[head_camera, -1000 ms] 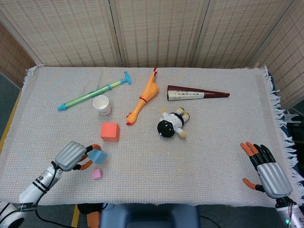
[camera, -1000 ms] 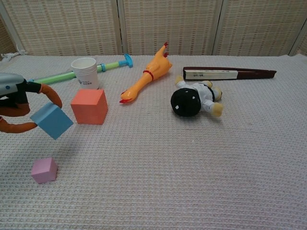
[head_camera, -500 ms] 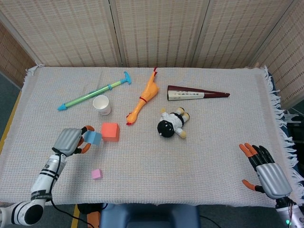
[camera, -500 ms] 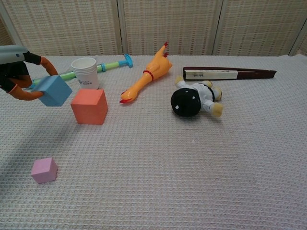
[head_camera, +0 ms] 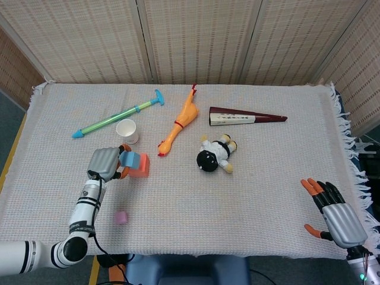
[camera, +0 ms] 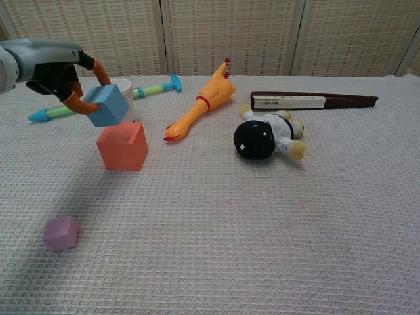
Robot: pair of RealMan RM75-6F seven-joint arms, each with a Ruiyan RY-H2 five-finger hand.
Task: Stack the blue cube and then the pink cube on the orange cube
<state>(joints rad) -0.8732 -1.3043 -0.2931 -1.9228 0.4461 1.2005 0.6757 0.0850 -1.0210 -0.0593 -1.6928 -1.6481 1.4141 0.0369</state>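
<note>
The head view looks steeply down over the whole cloth-covered counter (head_camera: 249,196). The chest view sits low and near, facing the woven screen (camera: 230,33); both share the orange cube (head_camera: 141,165) (camera: 122,146).

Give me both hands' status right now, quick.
Left hand: holding the blue cube, just above the orange cube.
Right hand: open, fingers apart, holding nothing, at the table's near right edge.

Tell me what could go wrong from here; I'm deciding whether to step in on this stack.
The blue cube hangs tilted in the left hand and left of centre over the orange cube, so it might land skewed and slide off. The paper cup stands just behind; the hand could knock it.
</note>
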